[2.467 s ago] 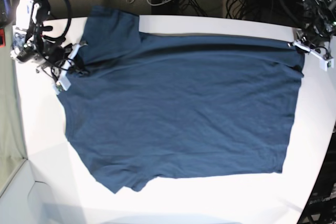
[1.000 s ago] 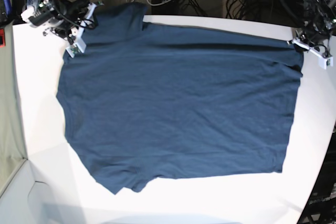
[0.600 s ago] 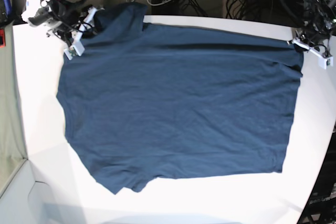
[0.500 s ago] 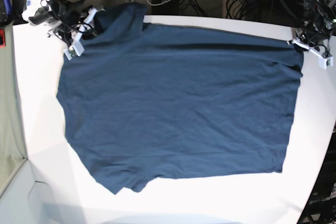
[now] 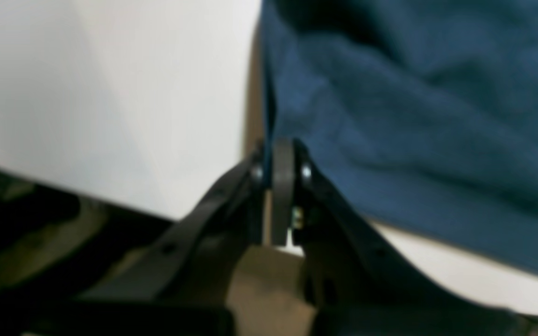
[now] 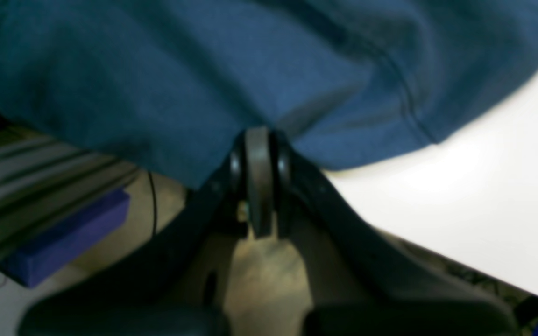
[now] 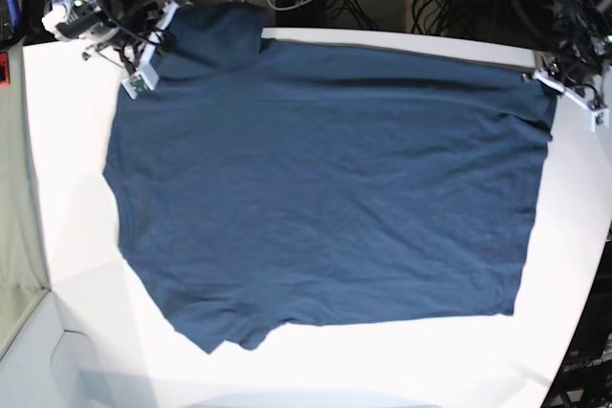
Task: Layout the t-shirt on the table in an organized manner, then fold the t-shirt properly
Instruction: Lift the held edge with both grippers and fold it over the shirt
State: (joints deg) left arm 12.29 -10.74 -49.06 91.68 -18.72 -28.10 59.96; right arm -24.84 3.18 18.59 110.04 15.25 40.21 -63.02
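Navy cloth t-shirt (image 7: 325, 188) lies spread flat on white table (image 7: 76, 236); soft, light, limp, likely to sag; best held at corners; right gripper (image 6: 259, 135) pinches sleeve edge; left gripper (image 5: 280, 149) pinches far hem corner.

t-shirt (image 7: 325, 188): plain dark navy, no print | table (image 7: 67, 198): white, matte

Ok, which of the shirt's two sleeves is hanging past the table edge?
The sleeve beside the right hand; the other sleeve lies flat on the table.
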